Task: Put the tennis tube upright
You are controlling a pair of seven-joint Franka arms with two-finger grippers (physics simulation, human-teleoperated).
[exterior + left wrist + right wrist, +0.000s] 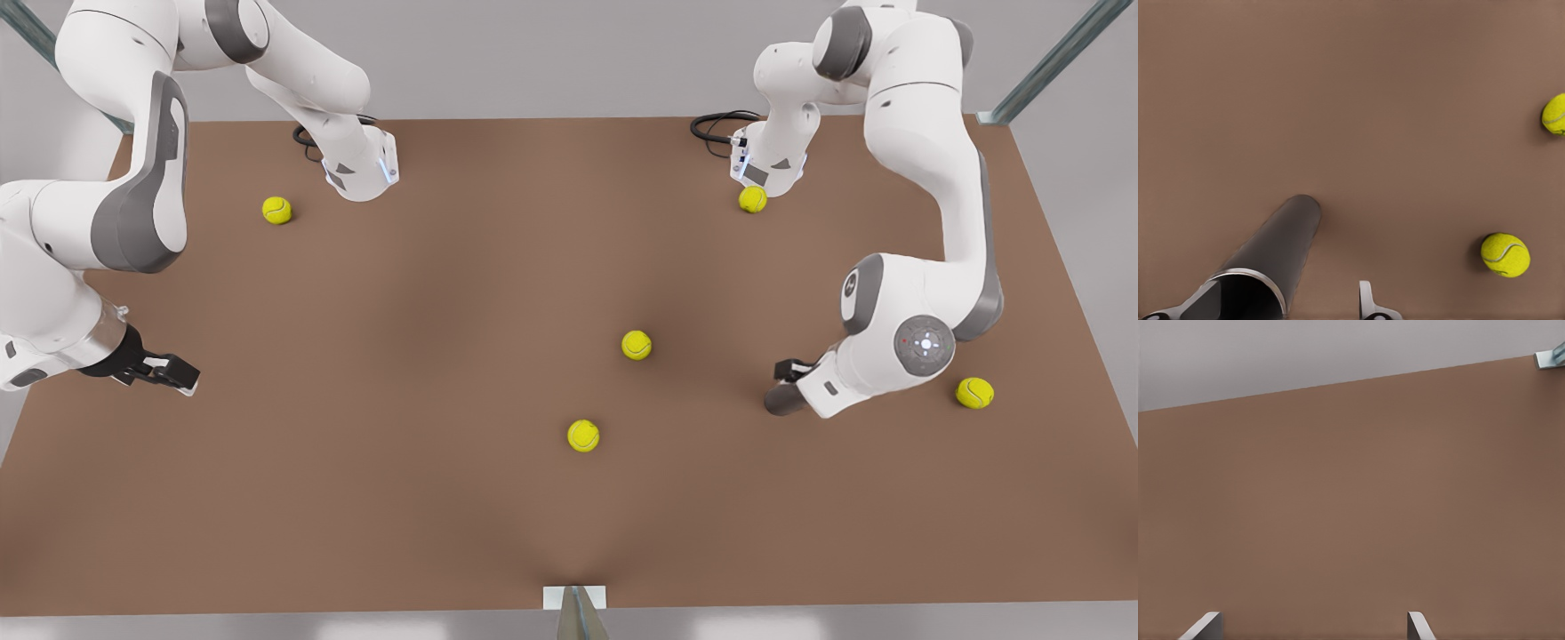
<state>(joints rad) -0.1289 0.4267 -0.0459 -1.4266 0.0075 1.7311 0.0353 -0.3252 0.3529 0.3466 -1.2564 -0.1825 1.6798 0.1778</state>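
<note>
The tennis tube (1275, 250) is a dark grey cylinder standing upright on the brown table, its hollow end with a lighter rim facing the left wrist camera. My left gripper (1285, 305) is open, with one finger over the tube's rim and the other finger (1368, 303) apart from it. In the front view this gripper (791, 382) is at the right, and a short end of the tube (781, 402) pokes out beneath the arm. My right gripper (169, 372) waits open at the front view's left edge, its fingers (1205, 625) over bare table.
Several yellow-green tennis balls lie around the table (444, 498). Two are in the middle (637, 345) (583, 436), one is by the left arm's elbow (974, 392), and two are near the arm bases (276, 210) (753, 199). The left wrist view shows two balls (1505, 255) (1555, 115).
</note>
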